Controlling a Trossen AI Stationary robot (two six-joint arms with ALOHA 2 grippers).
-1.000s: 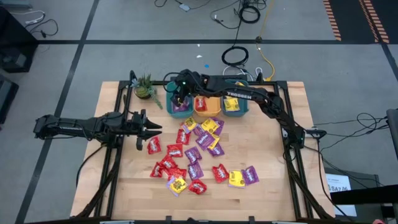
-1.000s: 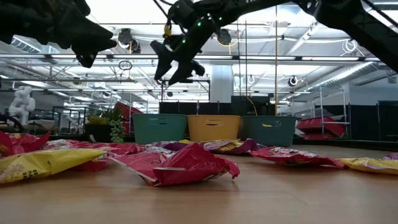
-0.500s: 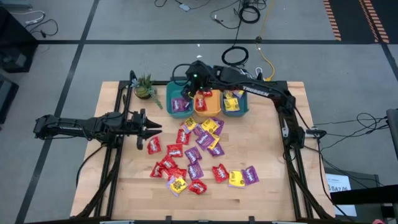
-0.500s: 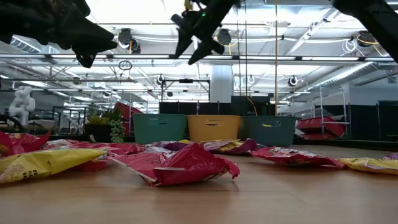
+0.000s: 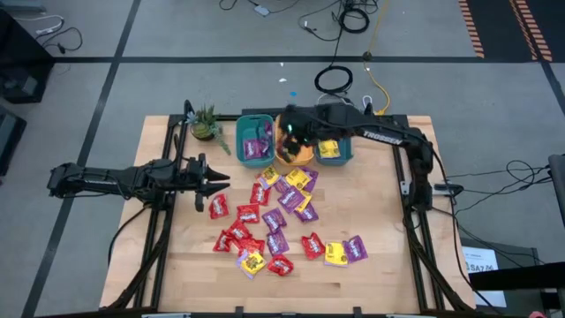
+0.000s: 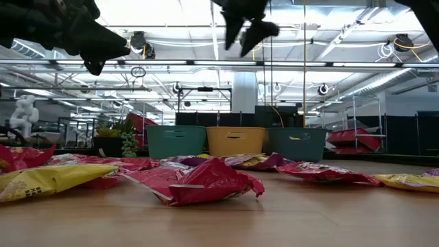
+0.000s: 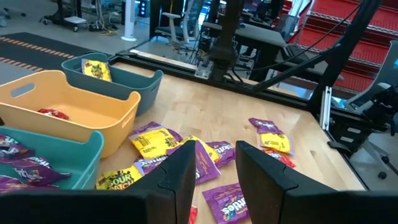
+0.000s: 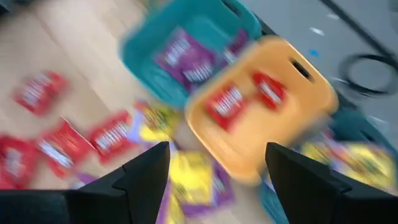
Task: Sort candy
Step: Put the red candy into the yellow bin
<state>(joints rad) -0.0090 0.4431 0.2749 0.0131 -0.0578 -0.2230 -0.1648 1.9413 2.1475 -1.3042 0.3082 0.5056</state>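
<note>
Candy packets (image 5: 275,219) in red, purple and yellow lie flat and scattered on the middle of the table; they also show in the low view (image 6: 206,182) and the left wrist view (image 7: 214,155). Three bins stand in a row at the far edge: a teal bin (image 5: 255,140) with purple packets, an orange bin (image 5: 284,156) with red packets (image 8: 225,104) and a teal bin (image 5: 333,150) with yellow ones. My right gripper (image 5: 292,140) hovers open and empty above the orange bin, high over the table (image 6: 245,29). My left gripper (image 5: 218,182) waits open over the table's left side.
A small potted plant (image 5: 205,124) stands at the far left corner of the table, beside the teal bin. Bare wood (image 5: 388,212) lies to the right of the packets and along the near edge. The arm frames' black rails run along both table sides.
My right gripper has swung from above the left teal bin toward the table's right, to above the orange bin, rising as it went and staying open. The left arm and the packets on the table have kept still.
</note>
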